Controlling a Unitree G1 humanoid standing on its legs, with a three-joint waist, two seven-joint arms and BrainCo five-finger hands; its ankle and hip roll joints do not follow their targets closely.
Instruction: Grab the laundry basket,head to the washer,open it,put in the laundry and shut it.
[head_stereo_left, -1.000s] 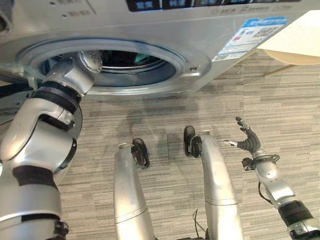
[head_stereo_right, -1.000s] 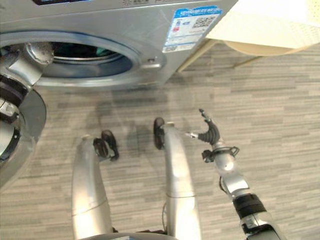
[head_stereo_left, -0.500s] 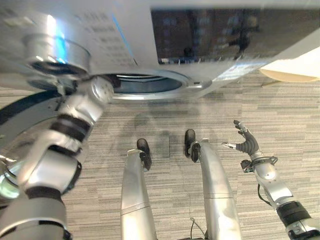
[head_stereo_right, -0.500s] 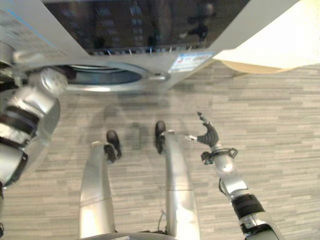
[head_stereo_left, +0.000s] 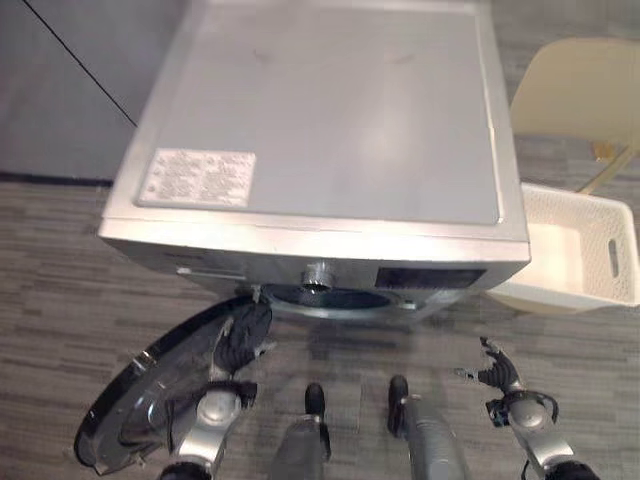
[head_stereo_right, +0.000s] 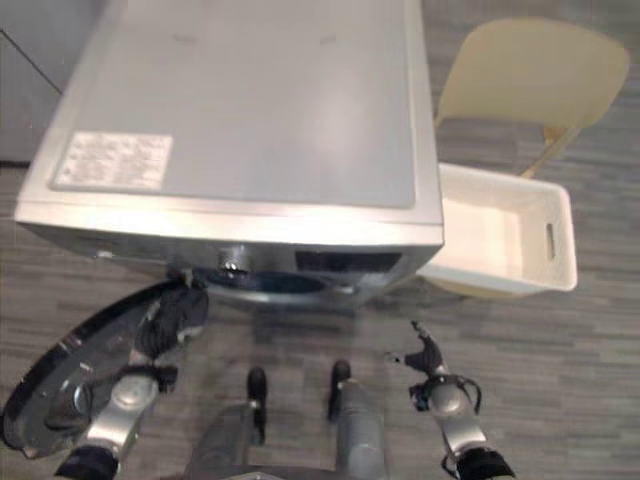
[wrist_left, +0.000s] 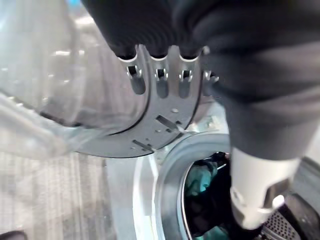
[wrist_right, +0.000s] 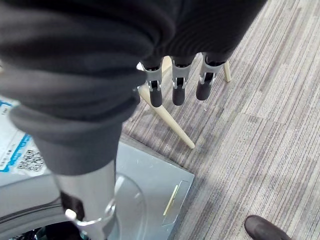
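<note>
The washer (head_stereo_left: 320, 130) stands ahead, its round door (head_stereo_left: 150, 400) swung open at lower left. Dark and teal laundry (wrist_left: 205, 190) lies inside the drum. The laundry basket (head_stereo_right: 505, 235), cream, sits on the floor just beside the washer, in front of a chair (head_stereo_right: 530, 80). Left hand (head_stereo_left: 243, 335) rests against the door's edge, fingers straight. Right hand (head_stereo_right: 425, 352) hangs apart, fingers loosely spread, holding nothing.

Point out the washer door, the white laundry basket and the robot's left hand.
round silver washer door (head_stereo_left: 140, 400), left eye view, inner face
white plastic laundry basket (head_stereo_left: 560, 295), left eye view, near wall
left robot hand (head_stereo_left: 243, 335), left eye view, dark cover
</note>
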